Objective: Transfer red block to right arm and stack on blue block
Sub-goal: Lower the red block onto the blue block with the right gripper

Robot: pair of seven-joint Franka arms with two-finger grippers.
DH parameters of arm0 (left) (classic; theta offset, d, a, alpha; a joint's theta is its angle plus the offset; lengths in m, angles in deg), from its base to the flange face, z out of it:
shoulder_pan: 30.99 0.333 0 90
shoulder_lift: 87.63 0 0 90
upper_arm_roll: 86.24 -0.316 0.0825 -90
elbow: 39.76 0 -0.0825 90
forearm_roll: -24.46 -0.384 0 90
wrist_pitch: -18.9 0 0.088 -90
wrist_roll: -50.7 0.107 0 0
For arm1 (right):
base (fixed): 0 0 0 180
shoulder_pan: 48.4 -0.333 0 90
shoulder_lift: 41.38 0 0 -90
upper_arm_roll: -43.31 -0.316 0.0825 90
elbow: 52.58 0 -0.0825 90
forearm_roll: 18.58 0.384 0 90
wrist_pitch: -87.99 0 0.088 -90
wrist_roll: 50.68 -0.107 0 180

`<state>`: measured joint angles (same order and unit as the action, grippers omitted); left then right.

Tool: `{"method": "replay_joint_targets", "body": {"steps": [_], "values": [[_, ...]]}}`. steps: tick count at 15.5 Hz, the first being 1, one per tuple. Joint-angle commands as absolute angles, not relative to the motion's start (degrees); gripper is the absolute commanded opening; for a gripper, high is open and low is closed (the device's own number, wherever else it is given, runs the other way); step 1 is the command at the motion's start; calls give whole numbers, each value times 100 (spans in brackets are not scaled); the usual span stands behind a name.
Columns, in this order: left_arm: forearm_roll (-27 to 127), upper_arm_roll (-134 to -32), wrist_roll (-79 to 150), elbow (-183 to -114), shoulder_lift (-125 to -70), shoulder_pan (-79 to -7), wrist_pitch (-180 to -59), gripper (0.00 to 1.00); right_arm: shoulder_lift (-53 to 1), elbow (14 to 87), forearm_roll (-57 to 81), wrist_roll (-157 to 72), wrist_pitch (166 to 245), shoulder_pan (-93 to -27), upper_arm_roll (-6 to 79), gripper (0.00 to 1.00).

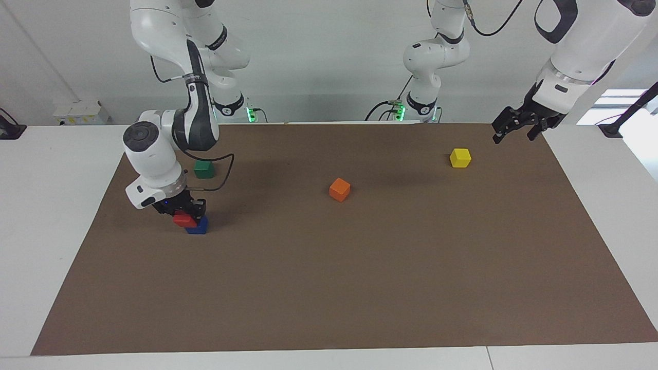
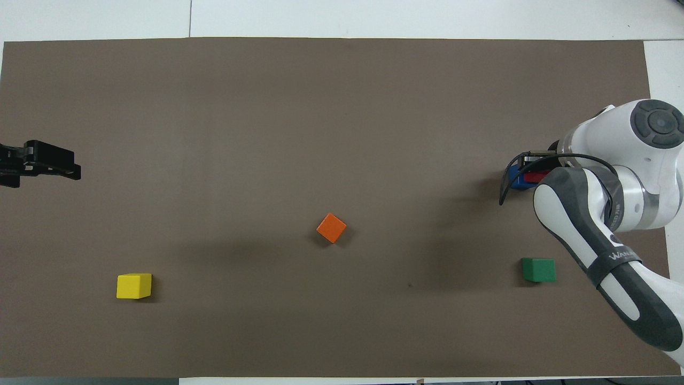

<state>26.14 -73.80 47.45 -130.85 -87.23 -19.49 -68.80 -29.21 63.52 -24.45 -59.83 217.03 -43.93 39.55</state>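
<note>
I start at the right arm's end of the counter (image 1: 61, 169), where my right gripper (image 1: 186, 215) has its fingers clamped on the small bright red wooden cube (image 1: 183, 220), held low over the small deep blue cube (image 1: 198, 225) on the brown paper mat (image 1: 360, 277). In the facing view the red cube looks shifted toward the counter's edge from the blue one, overlapping only part of its top; whether the two touch I cannot tell. To stack it well, I judge I should slide it square over the blue cube, settle it flat, then part the fingers slowly and lift straight up, since a sideways drag could tip it. The dark green cube (image 1: 204, 168) lies nearer to the robots, the orange cube (image 1: 340, 189) mid-mat, the yellow cube (image 1: 460, 157) toward the left arm's end. There my left gripper (image 1: 516, 125) waits high above the middle of the mat's end, fingers apart and empty.
</note>
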Motion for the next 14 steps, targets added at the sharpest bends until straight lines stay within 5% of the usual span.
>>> {"method": "replay_joint_targets", "body": {"steps": [1, 14], "values": [[2692, -7499, 4833, -13222, -8605, -2036, -6890, 100, -2952, 6397, -2588, -6315, 21666, -4541, 3935, 0], [2692, -7499, 4842, -13249, -8570, -1983, -6881, 100, -2952, 6406, -2588, -6219, 21649, -4418, 3935, 0]]}}
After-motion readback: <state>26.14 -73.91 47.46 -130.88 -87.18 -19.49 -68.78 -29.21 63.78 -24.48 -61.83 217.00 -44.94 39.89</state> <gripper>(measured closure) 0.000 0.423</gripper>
